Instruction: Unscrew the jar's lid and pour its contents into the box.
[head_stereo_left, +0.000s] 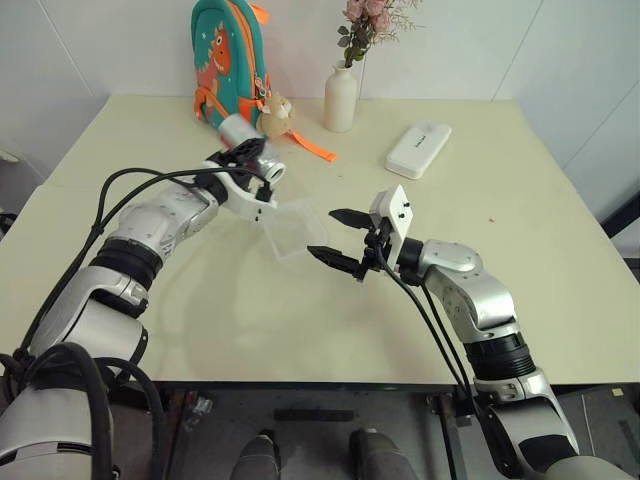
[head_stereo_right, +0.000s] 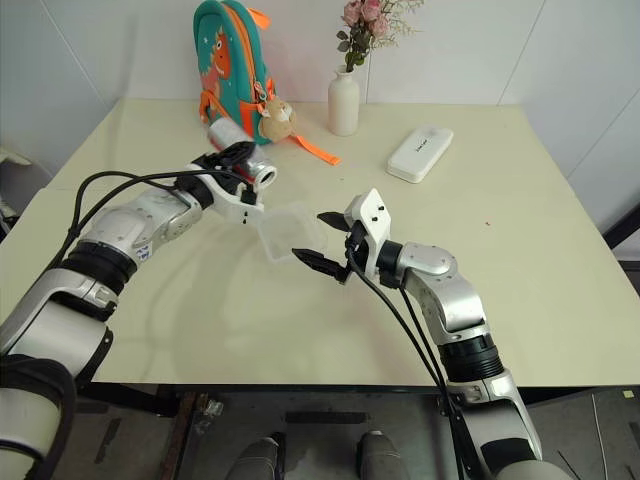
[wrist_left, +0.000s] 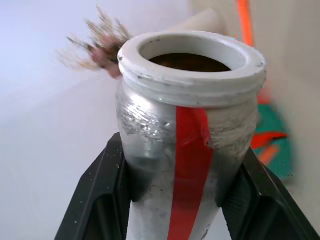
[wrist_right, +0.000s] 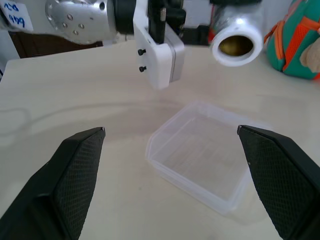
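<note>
Nearest the robot, right gripper (head_stereo_left: 336, 238) hangs empty with fingers spread, just at 3 o'clock of the box (head_stereo_left: 292, 228), which sits on the table (head_stereo_left: 520, 280). Beyond, at the box's 11 o'clock, left gripper (head_stereo_left: 243, 158) pinches the jar (head_stereo_left: 262, 166), lid off, tipped sideways. Risk: its mouth sits short of the box, so contents may spill onto the table.

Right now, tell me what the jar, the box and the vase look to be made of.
The jar: shiny silver metal, its wall scuffed and opaque, with a matte white threaded neck and a strip of glossy red tape.
The box: thin clear plastic, since the table shows through and the corners are soft and rounded.
The vase: probably glazed white ceramic, smooth and opaque; painted glass is possible.
</note>
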